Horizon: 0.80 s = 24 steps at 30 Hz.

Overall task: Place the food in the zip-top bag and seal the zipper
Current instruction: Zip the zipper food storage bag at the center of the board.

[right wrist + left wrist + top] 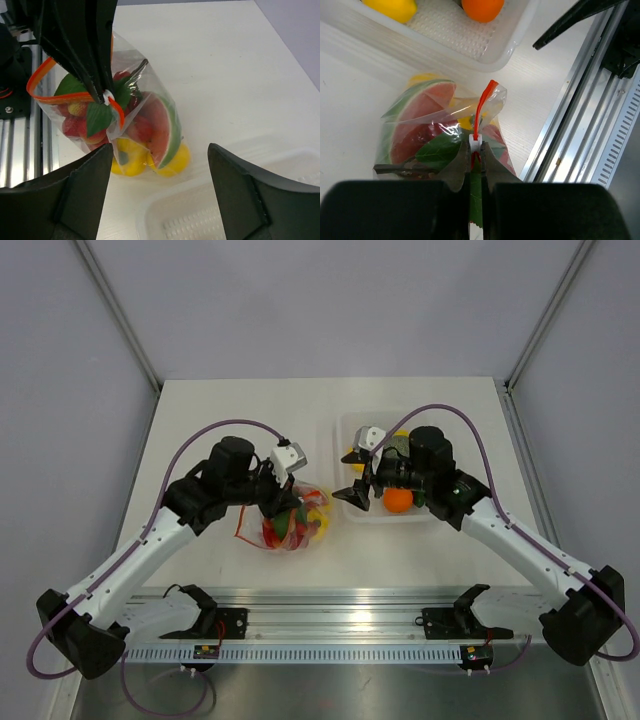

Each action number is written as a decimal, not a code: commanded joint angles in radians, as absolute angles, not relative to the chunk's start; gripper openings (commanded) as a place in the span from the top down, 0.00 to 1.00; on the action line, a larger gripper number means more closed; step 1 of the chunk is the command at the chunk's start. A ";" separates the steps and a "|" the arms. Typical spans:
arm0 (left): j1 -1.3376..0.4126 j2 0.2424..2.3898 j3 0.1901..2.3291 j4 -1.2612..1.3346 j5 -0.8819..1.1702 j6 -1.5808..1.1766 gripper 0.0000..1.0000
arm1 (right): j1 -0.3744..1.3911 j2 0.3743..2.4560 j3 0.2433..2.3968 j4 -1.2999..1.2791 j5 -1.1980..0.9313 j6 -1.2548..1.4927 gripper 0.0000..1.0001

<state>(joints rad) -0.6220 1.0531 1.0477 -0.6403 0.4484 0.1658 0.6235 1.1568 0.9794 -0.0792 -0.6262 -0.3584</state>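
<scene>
White wood-grain tabletop [240,410], pale grey walls [330,300] on three sides, slanting metal posts [116,310] at the back corners, slotted aluminium rail [340,623] along the near edge, soft even light.

The bag [292,525] lies on the tabletop [250,410], just left of the tray [390,519], with food [427,107] inside. 1 orange [398,500] and 1 lemon [395,7] sit in the tray. The left hand [476,155] pinches the bag's zipper [482,107] above the food. The right hand [357,485] hangs over the tray's left end. A rail [330,625] runs along the near edge
</scene>
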 commanded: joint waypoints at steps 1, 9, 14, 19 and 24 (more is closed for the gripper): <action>-0.611 1.040 1.072 -0.557 0.523 0.158 1.00 | 0.623 1.147 0.991 -0.106 -0.707 -0.433 0.14; -0.598 1.031 1.049 -0.538 0.540 0.143 1.00 | 0.678 1.272 1.028 -0.029 -0.742 -0.348 0.16; -0.595 1.031 1.051 -0.548 0.548 0.144 1.00 | 0.716 1.341 1.048 -0.011 -0.758 -0.308 0.18; -0.592 1.031 1.042 -0.552 0.549 0.146 1.00 | 0.729 1.373 1.052 0.080 -0.778 -0.258 0.33; -0.591 1.029 1.029 -0.548 0.552 0.146 1.00 | 0.733 1.404 1.060 0.120 -0.788 -0.216 0.46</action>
<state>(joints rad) -0.5972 1.0527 1.0336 -0.6167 0.5205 0.1497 0.7204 1.3907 1.0119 0.0372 -0.7559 -0.2573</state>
